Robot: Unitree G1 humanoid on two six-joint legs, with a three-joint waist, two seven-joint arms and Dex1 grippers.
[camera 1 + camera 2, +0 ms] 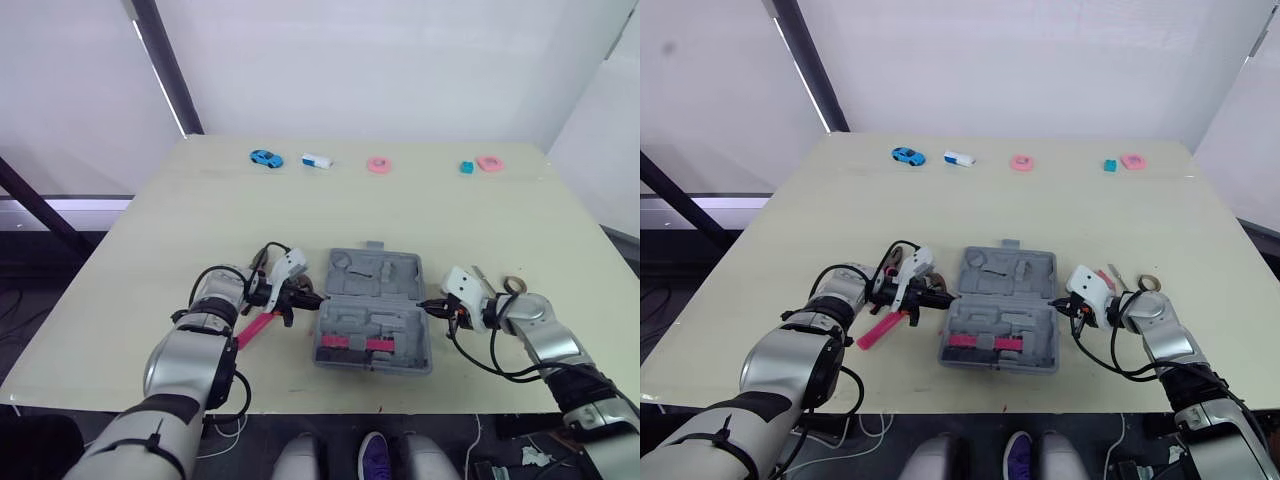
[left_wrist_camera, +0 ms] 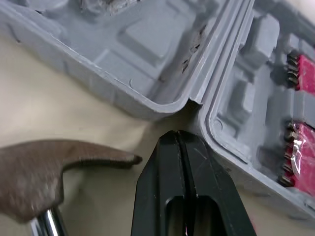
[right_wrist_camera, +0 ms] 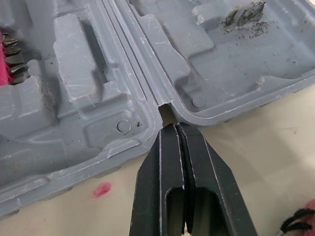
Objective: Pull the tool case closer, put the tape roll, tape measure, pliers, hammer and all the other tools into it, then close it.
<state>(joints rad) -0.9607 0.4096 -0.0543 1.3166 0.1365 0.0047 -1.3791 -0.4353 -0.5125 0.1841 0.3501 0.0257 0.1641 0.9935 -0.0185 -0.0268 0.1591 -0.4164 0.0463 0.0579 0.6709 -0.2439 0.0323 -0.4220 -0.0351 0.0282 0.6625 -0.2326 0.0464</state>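
Where white walls [image 1: 400, 60] rise, the table [image 1: 200, 220] holds a tool case [image 1: 373, 310].

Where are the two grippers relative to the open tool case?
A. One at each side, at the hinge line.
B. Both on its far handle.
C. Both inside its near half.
A: the left gripper and the right gripper, both shut, point at the hinge gap of the tool case from opposite sides.

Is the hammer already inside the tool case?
No, the hammer lies on the table outside the open case.
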